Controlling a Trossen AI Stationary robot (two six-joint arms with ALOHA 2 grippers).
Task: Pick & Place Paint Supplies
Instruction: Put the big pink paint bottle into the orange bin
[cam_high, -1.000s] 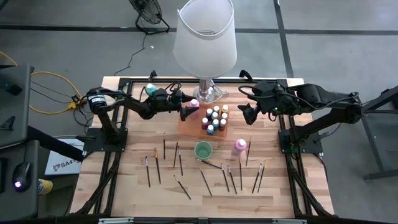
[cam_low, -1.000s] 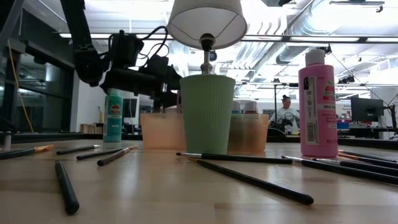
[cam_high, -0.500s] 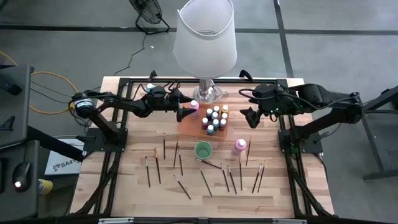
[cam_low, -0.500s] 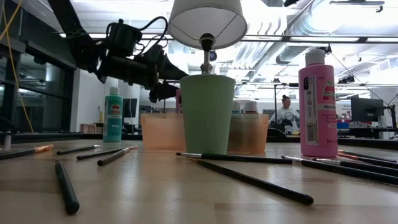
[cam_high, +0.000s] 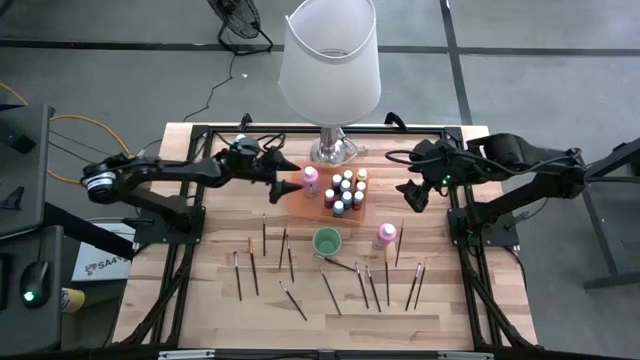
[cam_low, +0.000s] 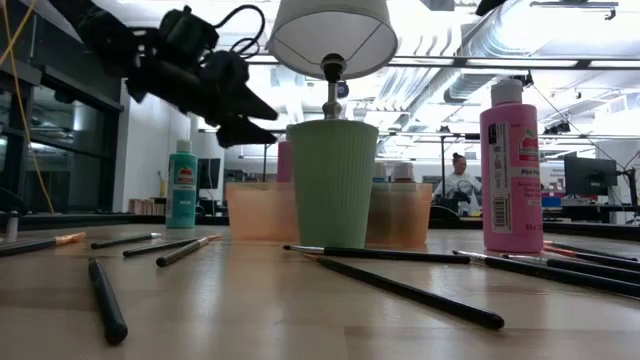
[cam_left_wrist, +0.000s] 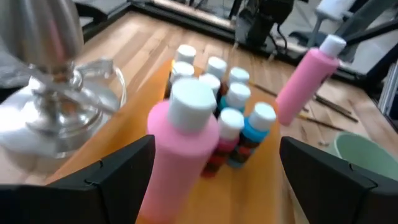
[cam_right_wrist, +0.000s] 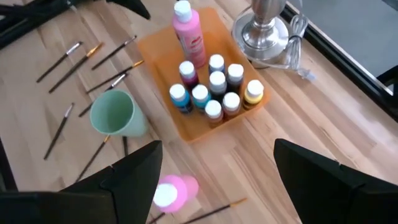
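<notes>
Two black jointed arms with looped black cables, each ending in flat, dark, wedge-shaped fingers.

Both arms reach inward above the table, left pincer and right pincer spread wide, empty.

Partial lettering "SA" is seen on a white label beside the table; bottle labels unreadable.
</notes>
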